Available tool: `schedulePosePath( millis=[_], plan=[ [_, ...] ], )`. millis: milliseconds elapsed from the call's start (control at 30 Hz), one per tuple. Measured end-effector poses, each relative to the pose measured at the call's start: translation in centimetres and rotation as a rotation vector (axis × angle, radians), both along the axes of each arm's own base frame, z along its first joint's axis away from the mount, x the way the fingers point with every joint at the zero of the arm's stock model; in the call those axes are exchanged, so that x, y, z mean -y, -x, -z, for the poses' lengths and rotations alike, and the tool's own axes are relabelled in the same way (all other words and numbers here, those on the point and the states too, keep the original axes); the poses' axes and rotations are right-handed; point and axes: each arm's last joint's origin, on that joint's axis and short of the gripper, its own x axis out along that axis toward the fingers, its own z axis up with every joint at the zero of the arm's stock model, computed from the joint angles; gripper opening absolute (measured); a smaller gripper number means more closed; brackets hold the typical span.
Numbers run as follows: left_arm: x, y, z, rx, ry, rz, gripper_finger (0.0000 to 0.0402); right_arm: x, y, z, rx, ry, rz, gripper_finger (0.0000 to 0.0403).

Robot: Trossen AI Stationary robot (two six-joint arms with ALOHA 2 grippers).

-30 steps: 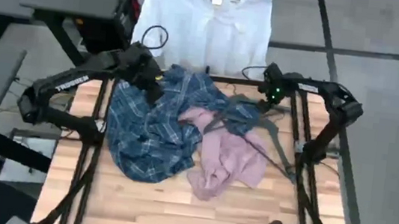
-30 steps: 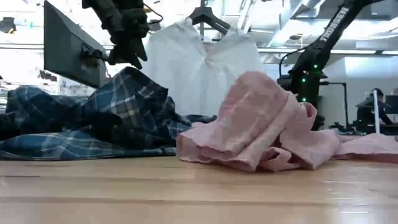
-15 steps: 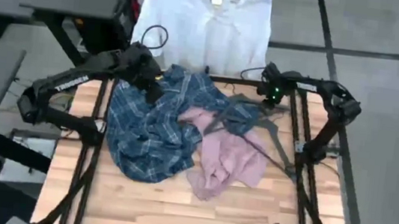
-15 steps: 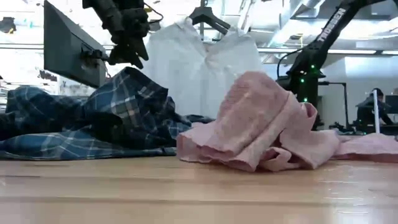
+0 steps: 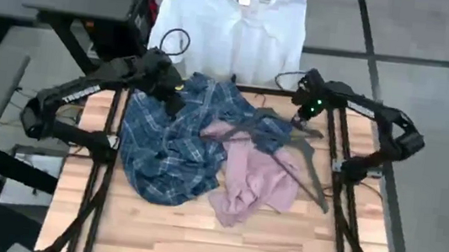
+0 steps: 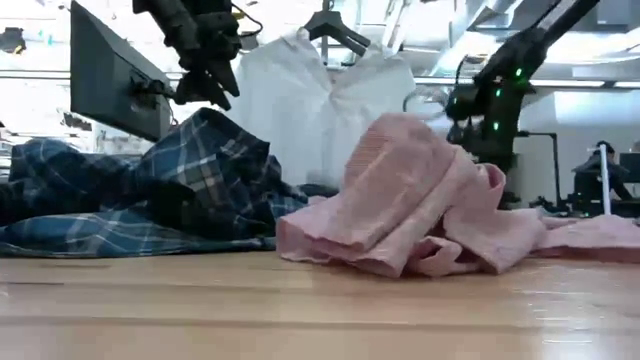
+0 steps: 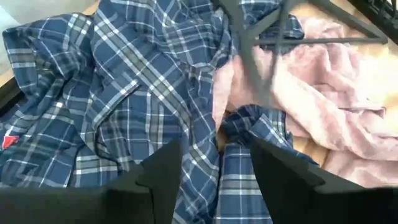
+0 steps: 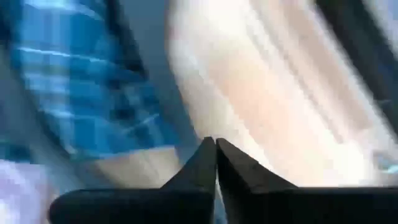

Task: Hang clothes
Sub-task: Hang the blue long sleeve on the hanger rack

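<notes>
Wooden tabletop (image 5: 194, 245) carries the plaid shirt (image 5: 167, 149) and pink shirt (image 5: 256, 185), heaped touching; the white shirt (image 5: 227, 25) hangs beyond. Left gripper (image 5: 175, 97) hovers released just above the plaid collar. Right gripper (image 5: 297, 117), clenched, sits by a dark hanger (image 5: 306, 156) lying over the pink shirt.

plaid shirt (image 5: 170, 141) lies left of pink shirt (image 5: 256, 181), touching.

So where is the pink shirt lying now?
In the high view the pink shirt lies crumpled right of table centre, touching the plaid shirt, partly under a dark hanger.
</notes>
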Motion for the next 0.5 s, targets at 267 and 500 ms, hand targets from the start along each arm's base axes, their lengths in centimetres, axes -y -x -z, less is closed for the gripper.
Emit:
schedulePosePath(
  millis=[267, 500],
  plan=[
    [0.0, -0.3, -0.2, 0.033, 0.002, -0.015, 0.0173, -0.9, 0.4, -2.5, 0.089, 0.058, 0.058, 0.0001],
    [0.0, -0.4, -0.3, 0.053, 0.012, -0.011, 0.0173, -0.8, 0.8, -1.8, 0.135, -0.083, 0.138, 0.0058]
  ],
)
